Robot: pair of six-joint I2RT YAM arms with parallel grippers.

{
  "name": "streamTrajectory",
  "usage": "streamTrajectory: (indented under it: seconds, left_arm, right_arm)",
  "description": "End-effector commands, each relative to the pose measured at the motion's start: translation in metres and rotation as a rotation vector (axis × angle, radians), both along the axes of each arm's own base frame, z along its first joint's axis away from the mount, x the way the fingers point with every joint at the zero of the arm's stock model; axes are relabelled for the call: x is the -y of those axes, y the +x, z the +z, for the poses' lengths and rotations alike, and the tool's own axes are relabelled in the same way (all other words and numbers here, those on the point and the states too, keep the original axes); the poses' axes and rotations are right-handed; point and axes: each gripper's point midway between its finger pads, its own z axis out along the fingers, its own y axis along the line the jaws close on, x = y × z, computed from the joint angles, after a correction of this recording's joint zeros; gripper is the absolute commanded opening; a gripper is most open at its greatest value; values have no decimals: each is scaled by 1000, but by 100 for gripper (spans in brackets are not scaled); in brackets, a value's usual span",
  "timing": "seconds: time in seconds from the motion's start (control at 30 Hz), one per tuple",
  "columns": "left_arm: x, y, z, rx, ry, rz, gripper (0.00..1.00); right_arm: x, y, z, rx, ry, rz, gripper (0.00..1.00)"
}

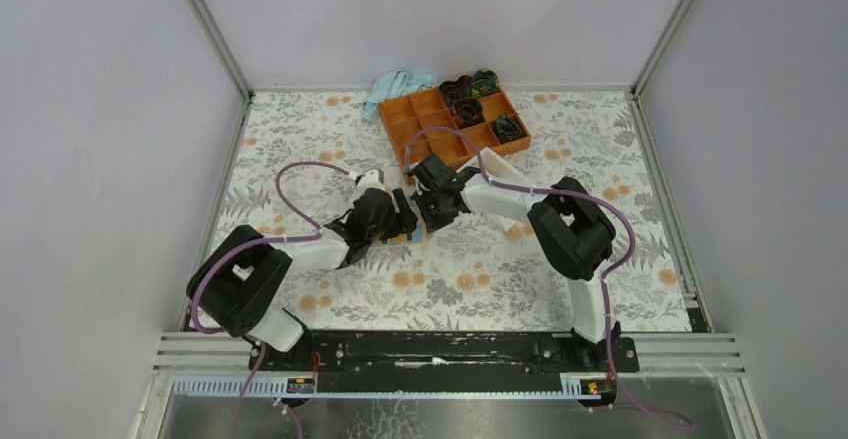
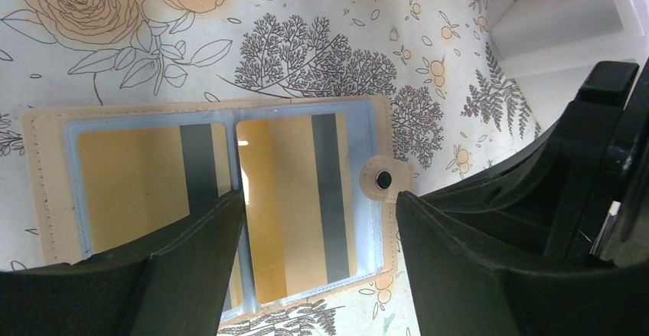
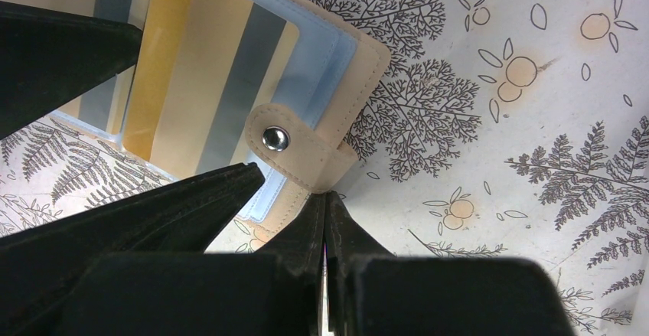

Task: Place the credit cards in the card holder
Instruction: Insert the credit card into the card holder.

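At the middle of the worktop [image 1: 520,279], the overhead view gives you only the two arms meeting. The left pincer [image 1: 405,215] and right pincer [image 1: 430,209] are almost nose to nose, and a sliver of the card holder [image 1: 415,240] shows beneath them. An orange tray [image 1: 455,124] and a blue cloth [image 1: 398,87] sit by the far edge.

Your wrist views give the detail. The card holder lies open and flat, tan at the border, with clear bluish sleeves [image 2: 360,122]. Each of the two sleeves you can see holds a yellow credit card [image 2: 283,198] with a grey stripe. A snap tab [image 2: 383,179] sticks out from one side.

Your left pincer stands with its fingers [image 2: 191,252] apart, straddling the page next to the tab; you cannot tell whether they touch it. Your right pincer is closed on the holder's edge, tips pressed together just under the tab.
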Motion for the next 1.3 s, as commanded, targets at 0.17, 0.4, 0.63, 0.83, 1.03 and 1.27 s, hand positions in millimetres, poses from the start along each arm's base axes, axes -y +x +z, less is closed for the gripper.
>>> streamTrajectory:
  seconds: [0.17,0.4,0.63,0.83,1.03,1.27]
  left_arm:
    - [19,6,13,37,-45,-30,80]
    - [25,6,12,34,-47,-39,80]
    - [31,6,14,38,-53,-46,80]
    - [36,6,16,40,-58,-54,80]
    - [44,4,17,37,-67,-68,80]
    - [57,3,19,37,-73,-92,80]
  right_arm:
    - [0,-14,-16,-46,-26,36,0]
    - [-1,-14,-16,-46,-23,37,0]
    - [-1,-15,-17,-49,-21,39,0]
    - [-1,-15,-16,-49,-19,40,0]
    - [-3,-14,-15,-47,-13,41,0]
    - [-2,-14,-15,-47,-18,40,0]
